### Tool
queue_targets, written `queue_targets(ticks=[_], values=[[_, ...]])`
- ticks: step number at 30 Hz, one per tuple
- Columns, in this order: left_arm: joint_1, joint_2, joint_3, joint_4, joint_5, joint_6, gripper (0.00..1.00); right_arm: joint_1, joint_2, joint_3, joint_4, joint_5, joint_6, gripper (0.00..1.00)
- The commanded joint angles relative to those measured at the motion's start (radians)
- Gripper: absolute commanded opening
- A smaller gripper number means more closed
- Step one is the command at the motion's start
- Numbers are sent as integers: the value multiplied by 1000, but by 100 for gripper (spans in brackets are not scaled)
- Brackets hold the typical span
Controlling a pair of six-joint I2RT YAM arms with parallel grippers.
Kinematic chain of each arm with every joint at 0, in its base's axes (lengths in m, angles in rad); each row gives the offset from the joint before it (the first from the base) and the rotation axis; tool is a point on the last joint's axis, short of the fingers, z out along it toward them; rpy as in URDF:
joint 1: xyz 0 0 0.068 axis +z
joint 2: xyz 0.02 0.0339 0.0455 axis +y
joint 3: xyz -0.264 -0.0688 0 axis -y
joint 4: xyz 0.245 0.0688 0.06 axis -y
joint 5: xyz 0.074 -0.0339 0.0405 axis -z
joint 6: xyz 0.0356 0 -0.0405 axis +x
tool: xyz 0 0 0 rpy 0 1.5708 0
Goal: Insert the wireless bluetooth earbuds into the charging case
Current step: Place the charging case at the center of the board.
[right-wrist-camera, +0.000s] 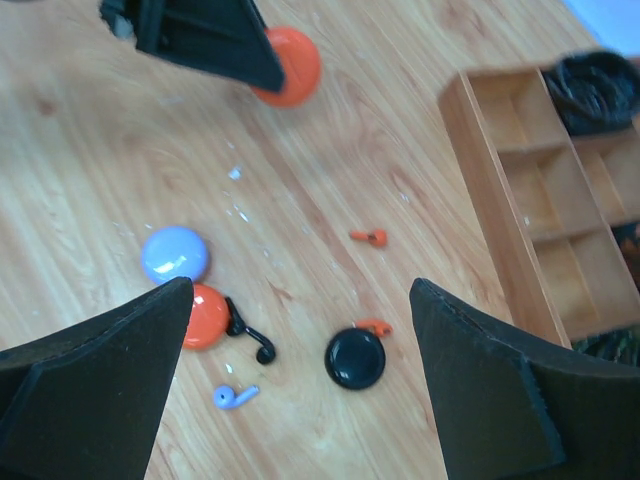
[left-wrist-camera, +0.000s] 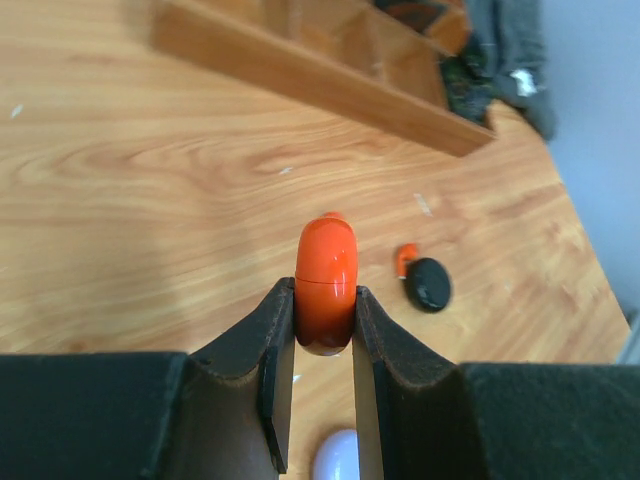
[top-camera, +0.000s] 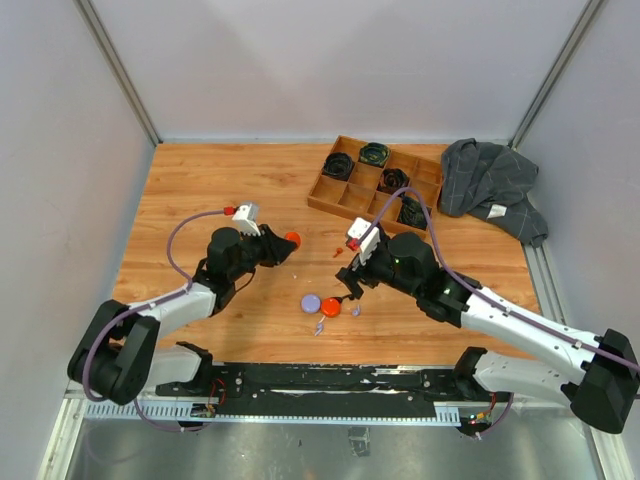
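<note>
one case [left-wrist-camera: 326, 255] — upright in left hand [left-wrist-camera: 324, 305]

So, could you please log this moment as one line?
left end effector: shut on orange case | right end effector: open | earbuds: loose on table

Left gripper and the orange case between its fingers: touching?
Touching. Left wrist view shows the left gripper clamping the orange case, both fingers against its sides, no gap.

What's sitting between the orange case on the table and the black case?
Two black earbuds, close beside the orange case, with bare table before the black case; the right wrist view shows them.
</note>
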Motion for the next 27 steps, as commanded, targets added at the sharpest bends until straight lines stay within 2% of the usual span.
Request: queue_targets(ticks=[1,4,8,11,17,27], values=[[67,93,81,-161,-79,-65,11,-8,-30,-83,110,200,50,91],[113,169,142,-217,-95,-62,12,-10,-34,-123,146,235,57,91],[161,266,205,-260,-98,-82,17,-13,-33,-152,170,246,71,91],[173,326,251,-286,-98,-84,24,-17,-41,-182,205,241,80,91],[185,426,312,-312,-105,-111,29,-20,-57,-203,216,259,87,91],[195,394,333,-456,-218,-91,53,-24,-63,-212,221,261,92,90]])
